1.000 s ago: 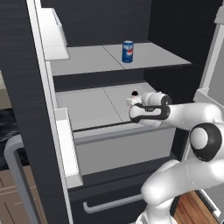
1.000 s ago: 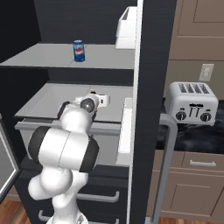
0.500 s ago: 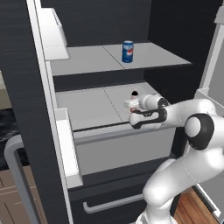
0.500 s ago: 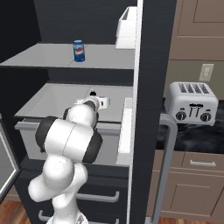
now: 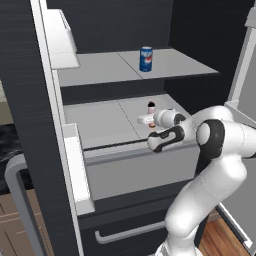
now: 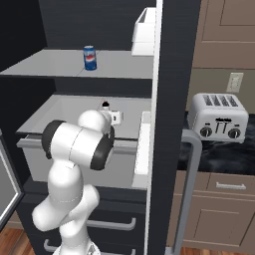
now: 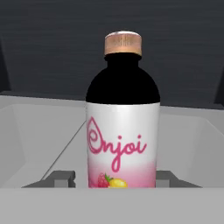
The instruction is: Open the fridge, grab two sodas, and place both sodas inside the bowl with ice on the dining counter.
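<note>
The fridge stands open. A soda bottle with a dark body, brown cap and pink label stands upright on the lower grey shelf; it also appears as the small bottle just beyond my hand. My gripper is open around its base, one fingertip on each side. A blue soda can stands on the upper shelf. The bowl with ice and the dining counter are out of view.
The open door panel with white bins flanks the shelves. A drawer front sits below the lower shelf. A silver toaster stands on the dark wall counter to the right, over brown cabinets.
The hand has slid forward to the bottle, and the jaws are still open.
</note>
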